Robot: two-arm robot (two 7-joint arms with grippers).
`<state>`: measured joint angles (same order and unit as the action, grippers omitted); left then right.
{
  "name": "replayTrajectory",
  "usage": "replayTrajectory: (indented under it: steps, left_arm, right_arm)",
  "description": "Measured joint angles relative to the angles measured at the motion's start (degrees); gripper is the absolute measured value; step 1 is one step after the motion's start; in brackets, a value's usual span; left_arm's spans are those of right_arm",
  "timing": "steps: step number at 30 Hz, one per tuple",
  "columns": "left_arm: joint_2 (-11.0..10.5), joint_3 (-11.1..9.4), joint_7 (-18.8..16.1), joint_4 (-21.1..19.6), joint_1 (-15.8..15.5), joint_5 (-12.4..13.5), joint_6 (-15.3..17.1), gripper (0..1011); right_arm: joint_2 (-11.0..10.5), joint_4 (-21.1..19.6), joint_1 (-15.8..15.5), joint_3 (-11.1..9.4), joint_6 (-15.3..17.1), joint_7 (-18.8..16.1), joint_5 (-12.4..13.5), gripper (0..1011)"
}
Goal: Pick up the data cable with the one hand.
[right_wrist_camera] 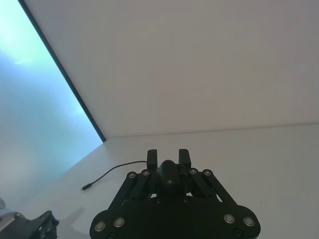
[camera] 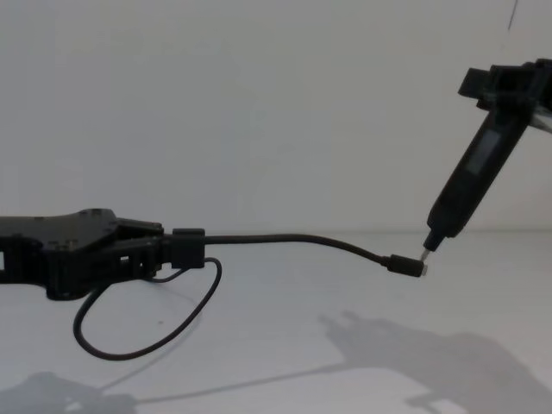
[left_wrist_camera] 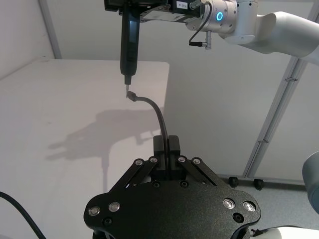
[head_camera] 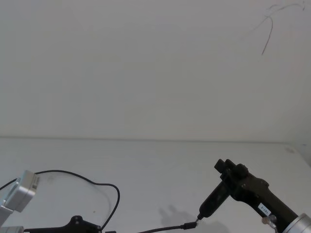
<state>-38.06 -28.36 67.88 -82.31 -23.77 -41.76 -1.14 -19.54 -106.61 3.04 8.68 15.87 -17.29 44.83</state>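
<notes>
White worktop (camera: 285, 345) below. Left claw (camera: 185, 247) clamped on the data cable (camera: 293, 240), held clear of the worktop; the cable's long axis runs left to right, plug (camera: 405, 266) pointing right. Right claw (right_wrist_camera: 169, 158) grips a slim black tool (camera: 470, 185), whose tip meets the plug.

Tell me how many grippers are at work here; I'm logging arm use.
2. The left gripper is shut on the data cable, held above the table. The right gripper holds a slim black tool whose tip meets the cable's plug.
</notes>
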Motion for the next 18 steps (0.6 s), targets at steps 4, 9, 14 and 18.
replayTrajectory:
  steps: [4, 9, 14, 18]
  left_arm:
    - [0.0, 0.0, 0.0, 0.0, 0.0, 0.0, 0.0, 43]
    - [0.0, 0.0, 0.0, 0.01, 0.0, 0.0, 0.0, 44]
    - [0.0, 0.0, 0.0, 0.0, 0.0, 0.0, 0.0, 44]
    - [0.0, 0.0, 0.0, 0.0, 0.0, 0.0, 0.0, 43]
  right_arm:
    - [-0.76, -0.12, -0.05, 0.19, -0.37, -0.83, -0.06, 251]
    - [-1.49, -0.21, -0.06, 0.26, -0.63, -1.7, 0.04, 251]
    - [-2.33, -0.34, -0.06, 0.3, -0.9, -2.58, 0.32, 251]
    - [-2.72, -0.42, -0.07, 0.32, -1.05, -3.0, 0.49, 251]
